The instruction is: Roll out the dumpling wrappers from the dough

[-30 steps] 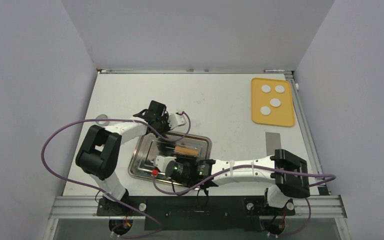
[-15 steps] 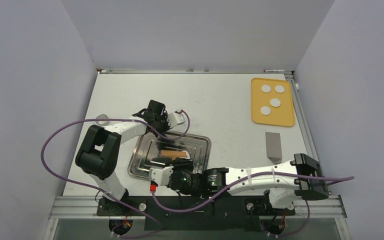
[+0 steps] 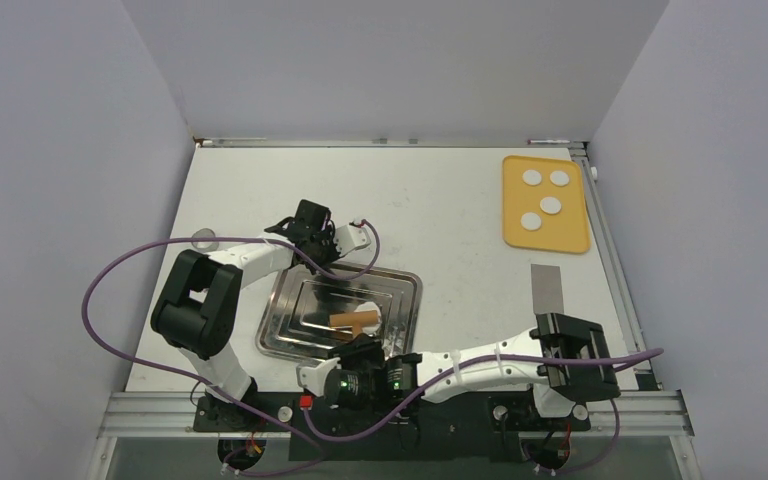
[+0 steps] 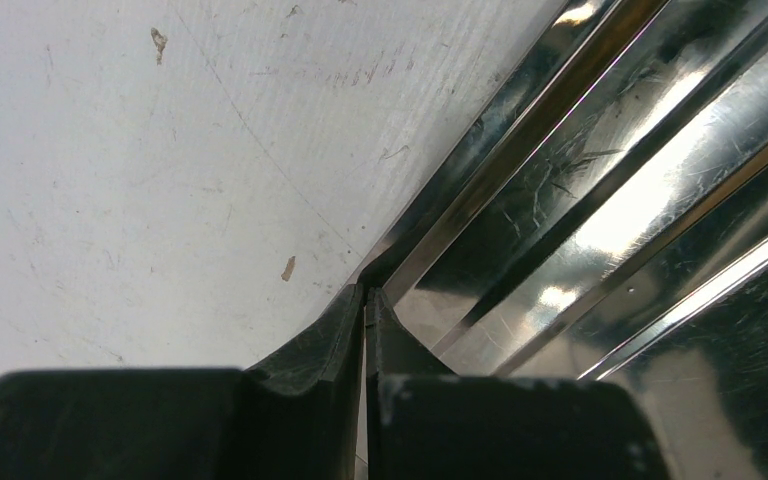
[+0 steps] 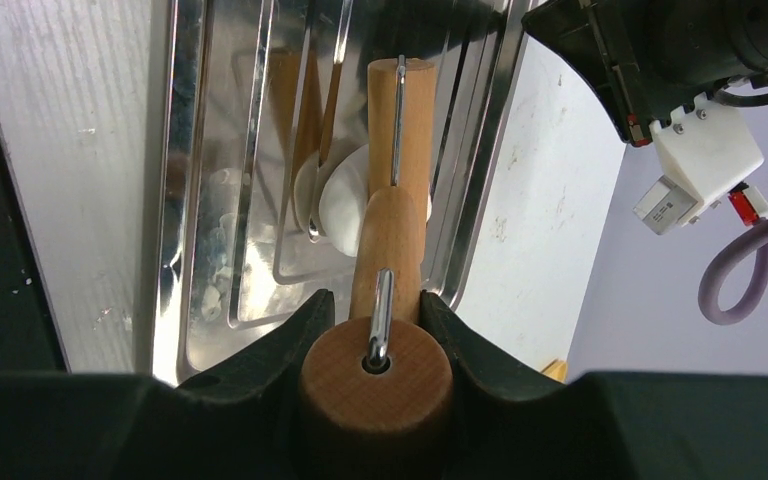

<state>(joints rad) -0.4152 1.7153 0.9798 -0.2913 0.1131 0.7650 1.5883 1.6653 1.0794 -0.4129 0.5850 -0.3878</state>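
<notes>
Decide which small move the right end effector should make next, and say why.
Probably a short push of the rolling pin forward across the white dough piece. The right end effector grips the pin's handle, and the roller lies over the dough in the metal tray. The left end effector, shut, sits at the tray's rim, seemingly steadying it.
</notes>
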